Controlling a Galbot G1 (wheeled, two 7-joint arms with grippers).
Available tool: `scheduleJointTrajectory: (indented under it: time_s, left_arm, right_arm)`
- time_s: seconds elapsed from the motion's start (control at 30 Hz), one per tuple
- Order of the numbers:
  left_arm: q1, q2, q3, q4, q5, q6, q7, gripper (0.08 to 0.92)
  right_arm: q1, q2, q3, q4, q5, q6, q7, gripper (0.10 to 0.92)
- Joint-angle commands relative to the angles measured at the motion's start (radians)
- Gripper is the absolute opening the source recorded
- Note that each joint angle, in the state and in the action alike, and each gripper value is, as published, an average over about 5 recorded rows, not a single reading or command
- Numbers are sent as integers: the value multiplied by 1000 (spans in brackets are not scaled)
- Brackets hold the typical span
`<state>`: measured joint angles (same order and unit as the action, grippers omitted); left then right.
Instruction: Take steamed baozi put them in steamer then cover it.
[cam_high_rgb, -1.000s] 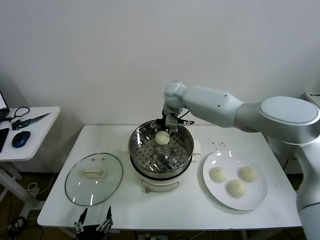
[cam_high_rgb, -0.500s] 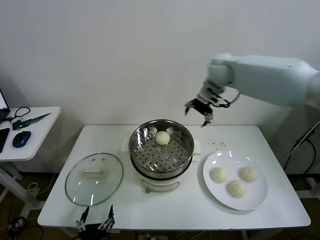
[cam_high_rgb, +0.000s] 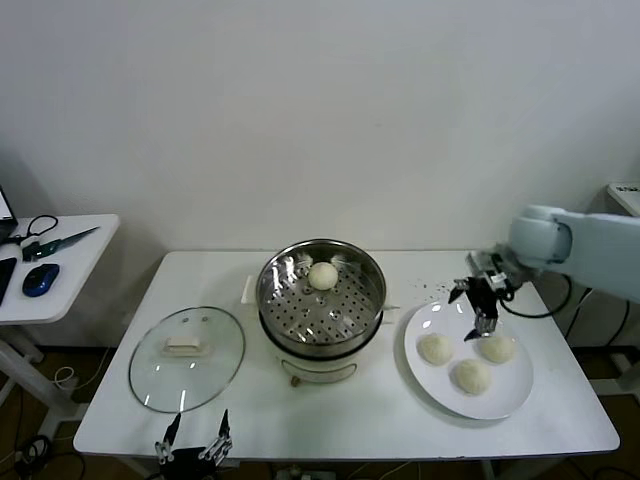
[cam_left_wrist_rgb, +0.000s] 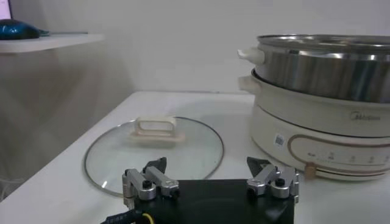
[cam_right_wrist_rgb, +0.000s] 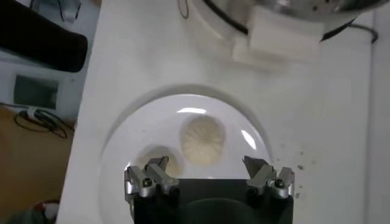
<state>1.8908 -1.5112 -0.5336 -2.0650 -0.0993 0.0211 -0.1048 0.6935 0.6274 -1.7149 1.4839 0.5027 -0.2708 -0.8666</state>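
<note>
The white desk (cam_high_rgb: 350, 410) carries everything, and the steamer (cam_high_rgb: 322, 305), a steel pot on a white electric base, is taken as the landmark at its middle. The loading step is judged to be in hand: one baozi (cam_high_rgb: 322, 275) is seen on the perforated tray toward the steamer's back wall, and three baozi are left on the white plate (cam_high_rgb: 510, 395) to the steamer's right, namely a nearest one (cam_high_rgb: 436, 348), a rear one (cam_high_rgb: 497, 347) and a front one (cam_high_rgb: 472, 376). The glass cover (cam_high_rgb: 188, 356) is laid flat on the desk to the steamer's left, so covering is not yet due. The right end effector (cam_high_rgb: 481, 305) is held open and empty above the plate's rear edge, right of the steamer. The next move is judged to call for a descent with the fingers set astride one bun, a gentle closing on the soft dough, and a carry over the steamer's rim. The left end effector (cam_left_wrist_rgb: 210, 182) is parked open at the desk's front edge, in front of the cover. In the right wrist view only two buns are made out, one of them (cam_right_wrist_rgb: 203, 140) in full and the other largely hidden behind the end effector body.
</note>
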Motion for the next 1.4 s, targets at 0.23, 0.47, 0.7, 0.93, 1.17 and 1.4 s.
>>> scheduleJointTrajectory:
  time_s: [0.23,0.47,0.7,0.93,1.17,1.4]
  left_arm:
    - [8,-6,-4,-2,4,-4,-3,823]
    - [11,-3,-8,-1,7,-5,-5,823]
    - [9,-1,-16,-2,6,-4,-5,823]
    - [8,-2,-18,0,4,-4,-5,823]
    - [10,-1,-21,-4,2,-3,-6,823]
    - [11,-6,-15,-6,3,-4,-6,823]
  right_arm:
    - [-411,-1,326,-137,-132,-148,90,823]
    - [-470,45,372,-156,-120,-164,109,823]
    - [-474,97,383,-187,-124,-175,124,823]
    - [-469,123,385,-185,-86,-184,125,819]
    - [-437,123,355,-179,-99,-188,101,729]
    - [-420,117,347,-185,-104,-182,86,663]
